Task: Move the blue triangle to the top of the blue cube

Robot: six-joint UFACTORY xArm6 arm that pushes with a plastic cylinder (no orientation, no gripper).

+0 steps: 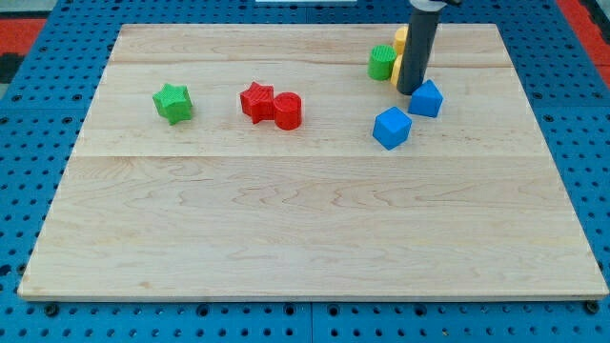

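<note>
a pale wooden bench (286,219) is seen on a blue pegboard (38,114). the end effector, a jawless rod, has my tip (408,91) just left of the blue triangle (427,98). the blue cube (392,128) lies just below my tip.

The board (286,229) is pale, matt wood with visible grain. The blocks look like matt plastic with fine ridged faces, as on the blue cube (392,128) and red star (255,100). My rod (417,48) is dark and smooth.
</note>
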